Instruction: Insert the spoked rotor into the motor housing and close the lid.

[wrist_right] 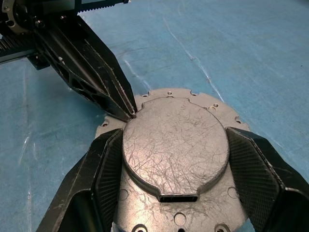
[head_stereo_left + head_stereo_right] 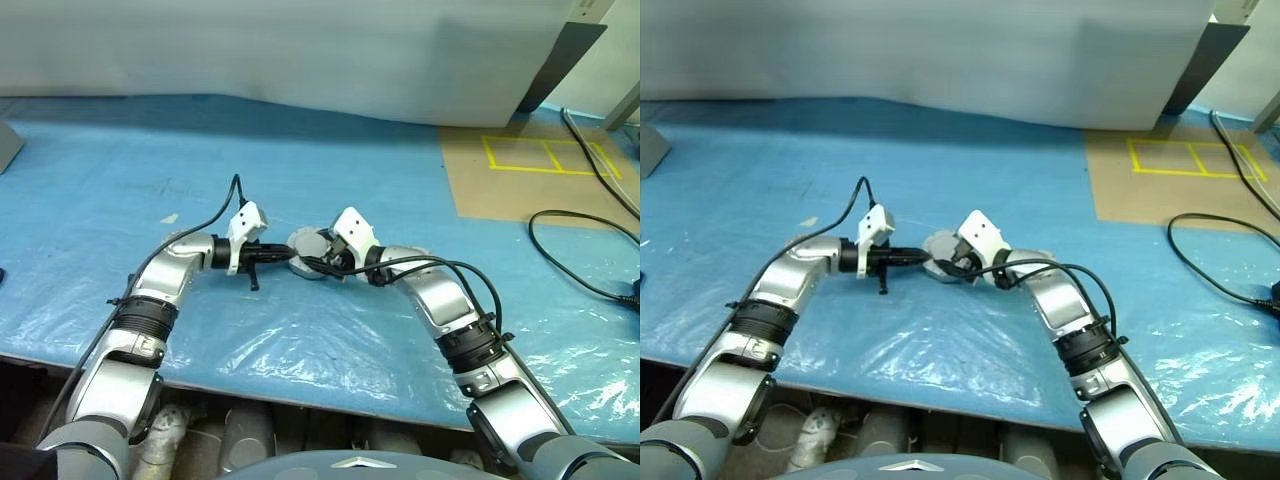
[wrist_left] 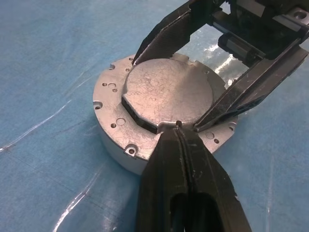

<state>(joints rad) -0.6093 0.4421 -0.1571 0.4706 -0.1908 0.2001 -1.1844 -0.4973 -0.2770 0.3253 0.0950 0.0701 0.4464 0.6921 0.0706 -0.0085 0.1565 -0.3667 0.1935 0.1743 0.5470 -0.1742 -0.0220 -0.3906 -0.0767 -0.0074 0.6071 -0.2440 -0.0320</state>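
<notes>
Head views: motor housing (image 2: 308, 268) on blue sheet (image 2: 150, 180) between both grippers, left wrist view: left gripper (image 3: 177, 126) clenched, tips touching lid (image 3: 169, 94) edge, right wrist view: right gripper (image 1: 174, 145) grasping lid across its sides, lid seated on housing.

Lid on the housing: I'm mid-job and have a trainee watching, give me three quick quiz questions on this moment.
1. True or false: the right gripper has one finger on each side of the lid.
2. The left gripper is: A) wide open, B) shut, tips at the lid's edge, C) holding the spoked rotor.
3. What does the motor housing rest on?

Key
1. True.
2. B.
3. The blue plastic sheet covering the table.
</notes>
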